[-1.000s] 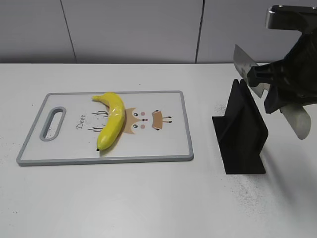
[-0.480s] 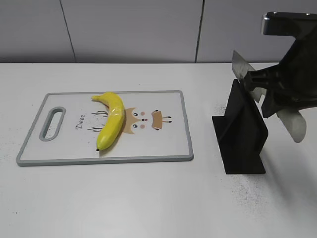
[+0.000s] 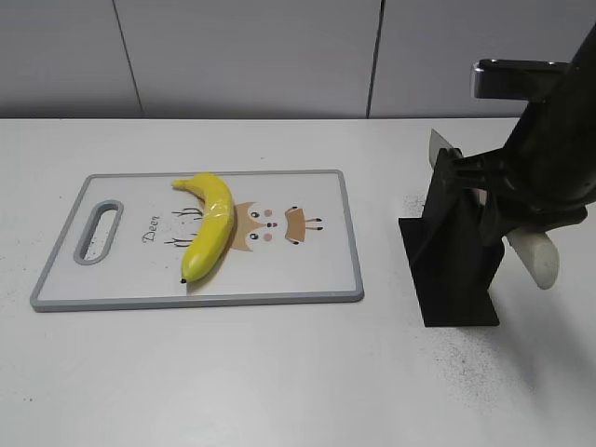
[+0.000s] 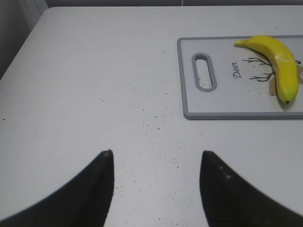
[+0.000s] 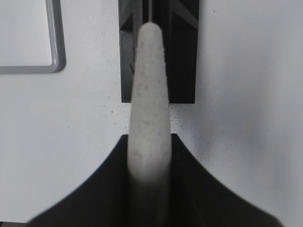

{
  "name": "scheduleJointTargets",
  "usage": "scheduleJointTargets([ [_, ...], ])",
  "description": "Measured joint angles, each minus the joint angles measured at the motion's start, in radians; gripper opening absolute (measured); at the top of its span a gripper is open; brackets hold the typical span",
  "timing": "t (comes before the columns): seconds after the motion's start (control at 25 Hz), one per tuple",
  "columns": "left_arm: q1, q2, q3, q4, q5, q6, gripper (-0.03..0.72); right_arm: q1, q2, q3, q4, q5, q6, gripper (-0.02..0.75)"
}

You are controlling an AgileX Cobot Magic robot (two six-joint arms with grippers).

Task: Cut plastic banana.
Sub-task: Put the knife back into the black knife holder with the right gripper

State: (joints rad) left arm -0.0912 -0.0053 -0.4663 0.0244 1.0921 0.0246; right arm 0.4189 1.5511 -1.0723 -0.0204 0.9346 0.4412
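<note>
The plastic banana (image 3: 209, 228) is whole and lies on the middle of the grey-rimmed cutting board (image 3: 307, 270). It also shows in the left wrist view (image 4: 279, 61), far right of my left gripper (image 4: 156, 153), which is open and empty over bare table. My right gripper (image 3: 500, 191) is shut on the pale handle of a knife (image 5: 149, 85). The knife's handle end (image 3: 535, 256) points down to the right, and its blade (image 3: 438, 144) sits at the top of the black knife stand (image 3: 456, 251). Most of the blade is hidden.
The cutting board (image 4: 227, 106) has a slot handle at its left end and a deer drawing. The black stand (image 5: 182, 47) stands on the white table right of the board. A grey wall runs behind the table. Dark specks dot the tabletop.
My right gripper has moved down and left with the knife. The blade, earlier raised above the stand, now sits low at the stand's top. The banana and board have not moved.
</note>
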Motion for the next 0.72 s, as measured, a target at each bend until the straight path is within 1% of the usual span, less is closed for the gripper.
scheduleJointTargets([
  [0.08,0.000,0.000,0.000,0.000,0.000,0.000,0.542,0.000,0.000,0.000,0.004,0.003,-0.006,0.157],
  [0.16,0.000,0.000,0.000,0.000,0.000,0.000,0.542,0.000,0.000,0.000,0.006,0.007,-0.009,0.188],
  [0.2,0.000,0.000,0.000,0.000,0.000,0.000,0.542,0.000,0.000,0.000,0.009,0.009,-0.011,0.235],
  [0.36,0.000,0.000,0.000,0.000,0.000,0.000,0.542,0.000,0.000,0.000,0.020,0.010,-0.026,0.480],
  [0.4,0.000,0.000,0.000,0.000,0.000,0.000,0.541,0.000,0.000,0.000,0.020,0.010,-0.042,0.525],
  [0.44,0.000,0.000,0.000,0.000,0.000,0.000,0.538,0.000,0.000,0.000,0.020,0.010,-0.056,0.552],
  [0.52,0.000,0.000,0.000,0.000,0.000,0.000,0.533,0.000,0.000,0.000,0.020,0.010,-0.079,0.582],
  [0.72,0.000,0.000,0.000,0.000,0.000,0.000,0.532,0.000,-0.050,0.000,0.020,0.010,-0.166,0.591],
])
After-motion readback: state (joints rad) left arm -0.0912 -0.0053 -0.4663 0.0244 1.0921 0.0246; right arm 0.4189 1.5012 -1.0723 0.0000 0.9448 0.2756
